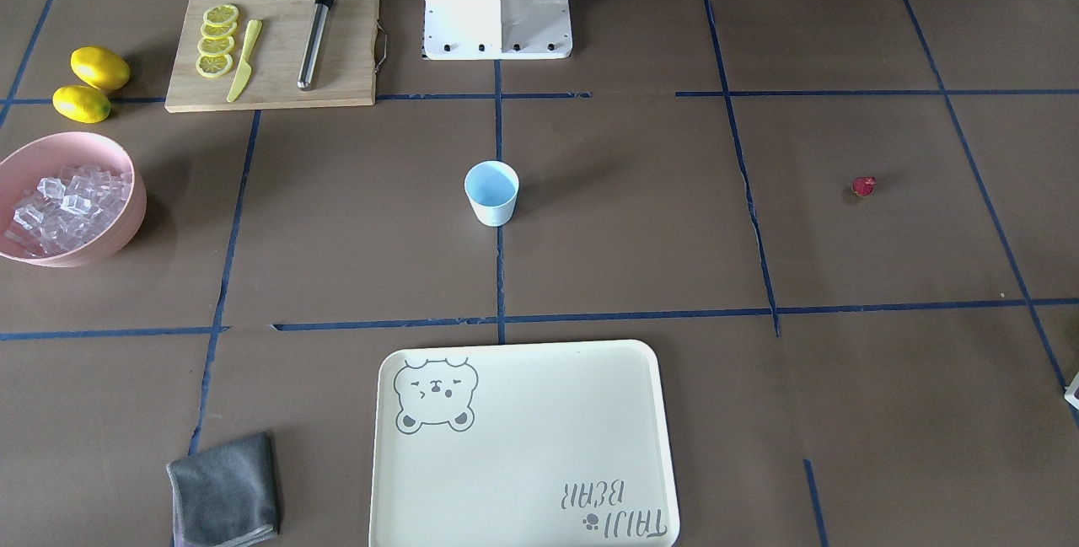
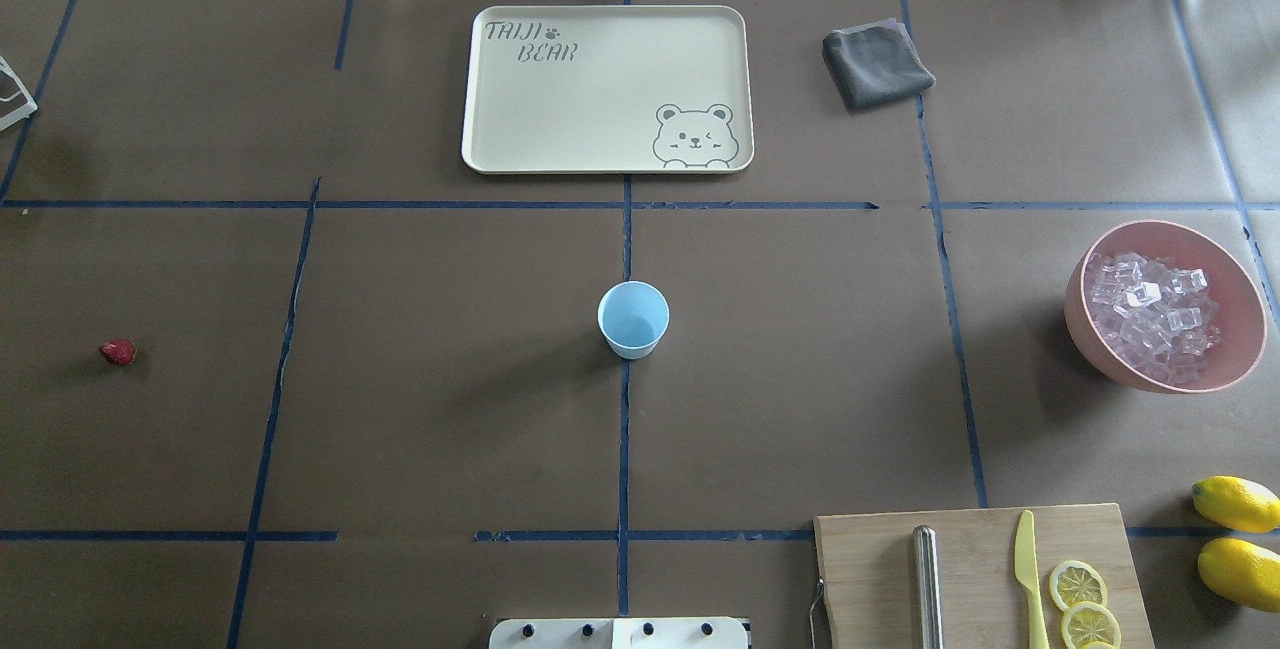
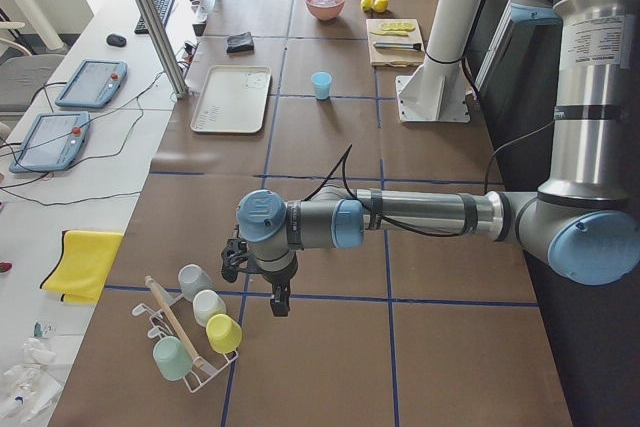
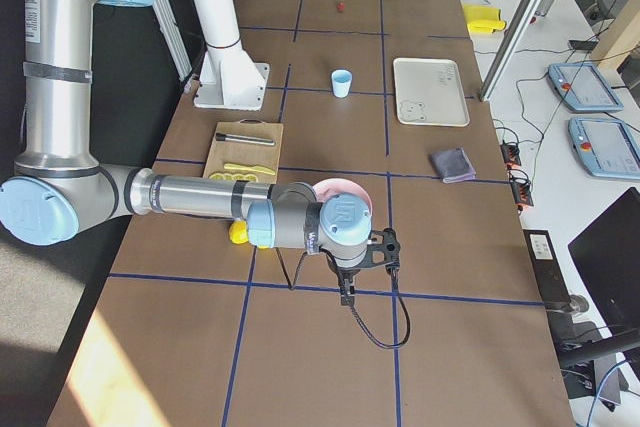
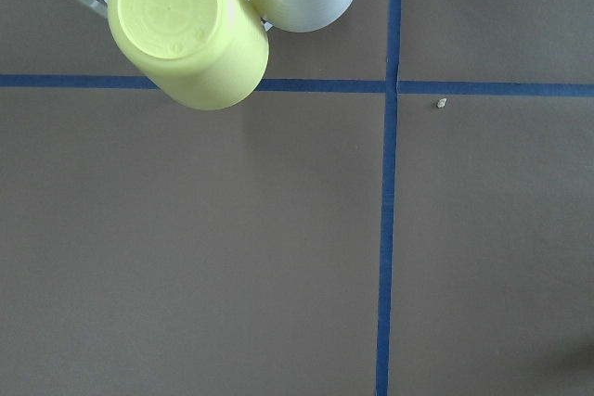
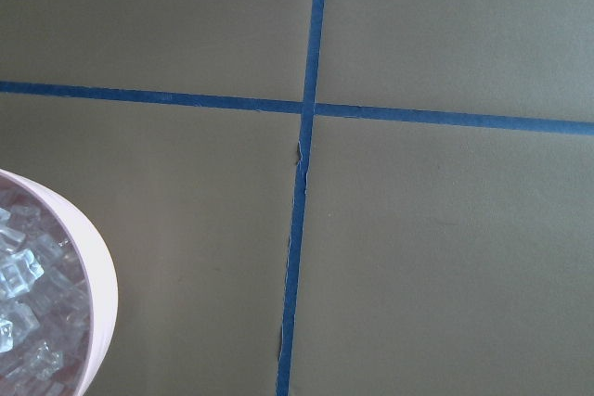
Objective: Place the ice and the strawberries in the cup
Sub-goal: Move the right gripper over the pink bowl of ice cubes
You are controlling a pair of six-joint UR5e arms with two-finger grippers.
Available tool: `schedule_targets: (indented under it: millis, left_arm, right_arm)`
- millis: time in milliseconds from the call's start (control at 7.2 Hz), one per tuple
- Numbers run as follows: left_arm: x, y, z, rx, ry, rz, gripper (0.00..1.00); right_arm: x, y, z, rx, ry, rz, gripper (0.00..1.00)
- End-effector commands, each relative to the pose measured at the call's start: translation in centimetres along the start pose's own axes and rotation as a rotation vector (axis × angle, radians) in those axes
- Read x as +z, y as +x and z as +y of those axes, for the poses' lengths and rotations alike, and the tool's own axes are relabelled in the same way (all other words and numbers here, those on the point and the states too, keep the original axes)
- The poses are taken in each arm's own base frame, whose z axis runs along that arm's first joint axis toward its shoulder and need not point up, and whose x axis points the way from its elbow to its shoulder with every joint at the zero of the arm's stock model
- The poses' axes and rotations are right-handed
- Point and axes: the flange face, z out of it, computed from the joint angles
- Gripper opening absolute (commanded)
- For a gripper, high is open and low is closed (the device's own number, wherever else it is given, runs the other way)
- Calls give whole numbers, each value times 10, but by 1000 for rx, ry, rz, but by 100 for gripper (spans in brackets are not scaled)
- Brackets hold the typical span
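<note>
Currently cup (image 2: 633,319) is seen upright at middle of tabletop (image 2: 450,409), on blue tape line. Ice (image 2: 1150,314) is piled in pink bowl (image 2: 1088,341) on robot's right side, well apart from cup. Strawberry (image 2: 118,352) is found alone on tabletop, far on robot's left side. Left claw (image 3: 279,305) is held over tabletop near rack of upturned cups (image 3: 195,332); how far open cannot be told. Right claw (image 4: 347,292) is held just beside pink bowl; its opening cannot be told either.

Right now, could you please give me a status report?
Left gripper and right gripper parked wide, state unreadable. Cup upright, empty. Ice in pink bowl, strawberry lying apart. Nothing beside cup.
</note>
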Motion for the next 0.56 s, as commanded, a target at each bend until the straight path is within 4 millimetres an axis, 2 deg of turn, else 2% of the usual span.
schedule_targets:
  millis: [0,278,417]
  left_arm:
    - [-1,1,-1,-1,0,-1,100]
    - [-7,7,-5,12,12,-1,100]
    - [-16,16,-8,31,32,2,100]
  right_arm:
    - [0,0,0,-1,0,3,100]
    - [-3,-2,-1,-5,7,4,100]
    - [-12,-12,-4,-22,24,-2,100]
